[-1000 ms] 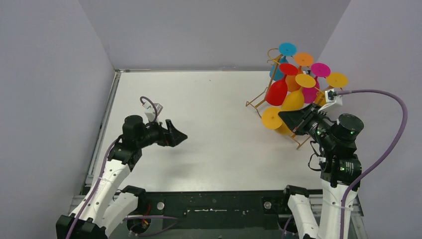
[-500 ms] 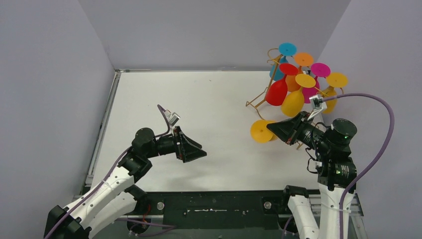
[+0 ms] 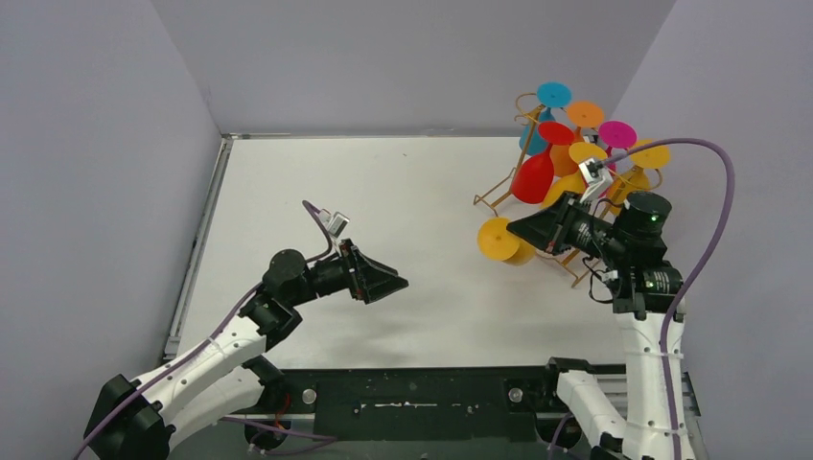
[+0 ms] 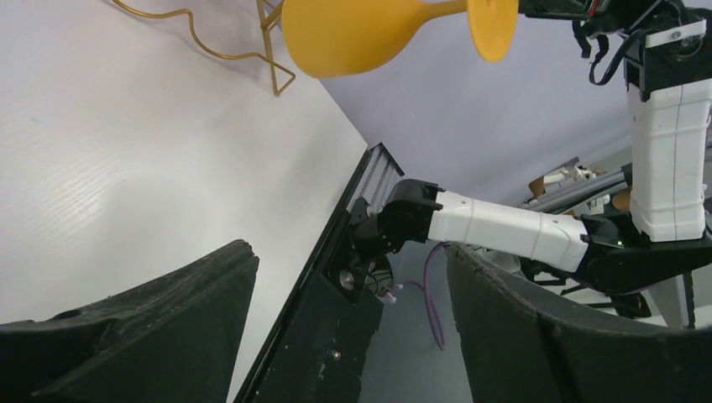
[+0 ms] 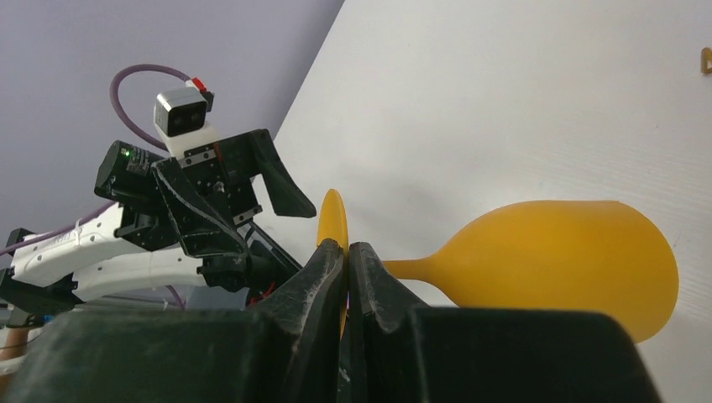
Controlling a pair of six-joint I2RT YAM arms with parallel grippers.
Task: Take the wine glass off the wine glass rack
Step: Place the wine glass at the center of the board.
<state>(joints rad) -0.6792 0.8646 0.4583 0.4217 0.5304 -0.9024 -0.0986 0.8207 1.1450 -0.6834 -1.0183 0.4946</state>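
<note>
On the left side of the white table, your left gripper hangs above the surface with its two black fingers spread wide and nothing between them. It points to the right, toward the other arm. Its wrist view looks across the table edge and up at the held glass, with the right arm's white links beyond.

Right of centre, the yellow-orange opaque wine glass lies on its side in the air, off the hooks and just beside the near-left end of the rack. Its round foot faces the near side of the table, and its bowl points back to the far side. Your right gripper is pinched tight on the thin stem right behind the foot. The right wrist view shows both fingers pressed almost together there, with the bowl swelling out past them over bare table. From above, the bowl overlaps the rack's base wire, and I cannot tell whether they touch.

Farther right, in the far corner, the tall thin gold-coloured wire rack stands on the table. The other coloured wine glasses, blue, orange, red, magenta and yellow, hang from it upside down, feet uppermost.
</note>
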